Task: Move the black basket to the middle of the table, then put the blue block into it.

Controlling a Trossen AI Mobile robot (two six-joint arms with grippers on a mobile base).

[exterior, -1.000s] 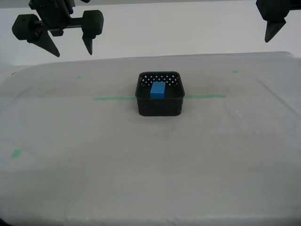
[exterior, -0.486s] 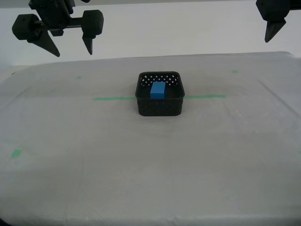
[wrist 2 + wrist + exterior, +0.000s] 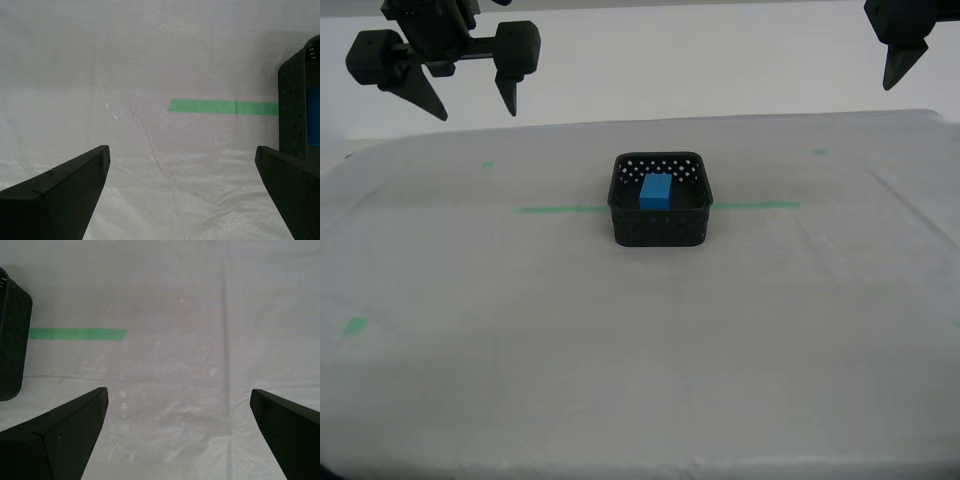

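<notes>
**Q:** Fig. 1a, the grippers: what state?

**A:** My first gripper (image 3: 178, 391): jaws spread wide, nothing between them but bare sheeting; held clear above the table (image 3: 200, 315). My second gripper (image 3: 181, 149): likewise spread wide and empty, above the table. In the exterior view, one open gripper (image 3: 470, 105) hangs high at the exterior view's left with both pointed fingers showing; of the other arm (image 3: 895, 40), at the exterior view's right, only one finger is in frame; the wrist views do not settle which of these is first and which second.

**Q:** Fig. 1b, the task's things: where?

**A:** The black basket (image 3: 660, 232): upright near the middle of the table, sitting across the long green tape line (image 3: 560, 209), which runs out from both its sides; well apart from both grippers. The blue block (image 3: 656, 191): inside the basket, against the perforated far wall.

**Q:** And from the wrists?

**A:** First wrist view: a dark basket wall at the picture's edge, the tape beside it. Second wrist view: the basket wall at the edge, a blue sliver of the block within; tape beside it. A small green mark (image 3: 356, 325): near the table's edge at the exterior view's left.
</notes>
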